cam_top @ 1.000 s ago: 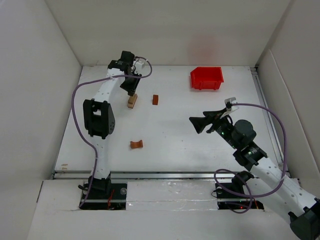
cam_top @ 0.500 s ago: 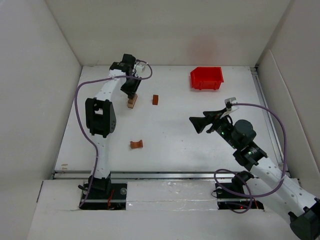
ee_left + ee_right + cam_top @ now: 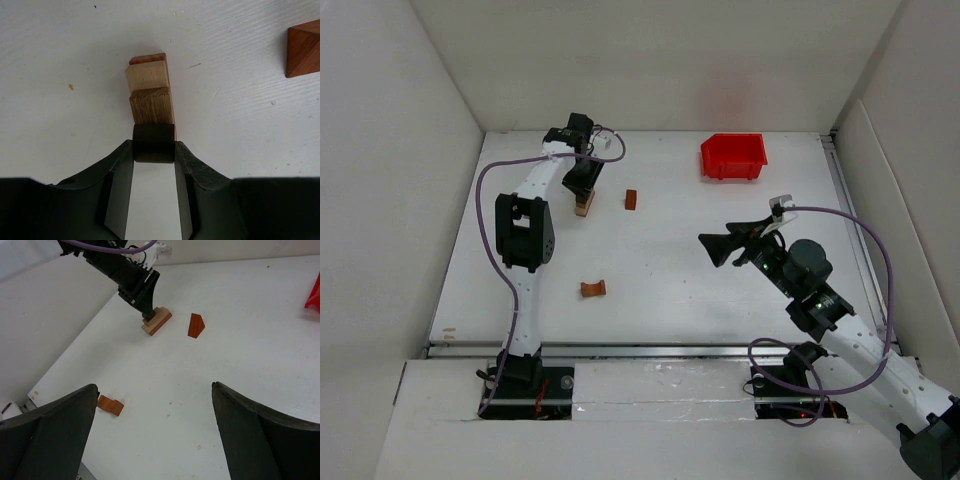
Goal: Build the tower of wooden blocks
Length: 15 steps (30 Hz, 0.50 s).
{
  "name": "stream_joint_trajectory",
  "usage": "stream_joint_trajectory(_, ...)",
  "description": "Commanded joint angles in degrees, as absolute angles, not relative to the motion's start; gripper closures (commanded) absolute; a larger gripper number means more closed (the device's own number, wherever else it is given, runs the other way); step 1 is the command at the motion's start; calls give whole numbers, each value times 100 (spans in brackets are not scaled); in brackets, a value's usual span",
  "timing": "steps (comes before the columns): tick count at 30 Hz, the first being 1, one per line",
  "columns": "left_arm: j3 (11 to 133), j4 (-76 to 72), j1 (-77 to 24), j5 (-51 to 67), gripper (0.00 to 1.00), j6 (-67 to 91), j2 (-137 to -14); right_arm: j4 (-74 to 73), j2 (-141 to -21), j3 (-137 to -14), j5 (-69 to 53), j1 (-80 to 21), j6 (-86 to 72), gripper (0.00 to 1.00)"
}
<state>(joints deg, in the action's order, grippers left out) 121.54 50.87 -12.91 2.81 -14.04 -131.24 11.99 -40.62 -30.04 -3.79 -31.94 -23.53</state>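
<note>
Top external view: far left on the table [image 3: 660, 300], your left gripper [image 3: 584, 188] is clenched on a dark block [image 3: 153, 143], right at the tower [image 3: 583, 205] of reddish, tan and brown blocks. A notched reddish block [image 3: 593, 289] lies nearer you. A reddish wedge [image 3: 631, 199] sits just right of the tower. Farther right is a red bin [image 3: 733, 156], then your right gripper [image 3: 708, 250], released wide, holding nothing.
</note>
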Motion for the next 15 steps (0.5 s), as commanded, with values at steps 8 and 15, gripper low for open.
stream_joint_trajectory(8,12419,5089,-1292,167,77,-1354,-13140,1371,-4069,-3085,-334,-3287,-2276,0)
stream_joint_trajectory(15,12533,5115,-1292,193,75,-1310,-13148,1371,-4069,-3076,-334,-3287,-2276,0)
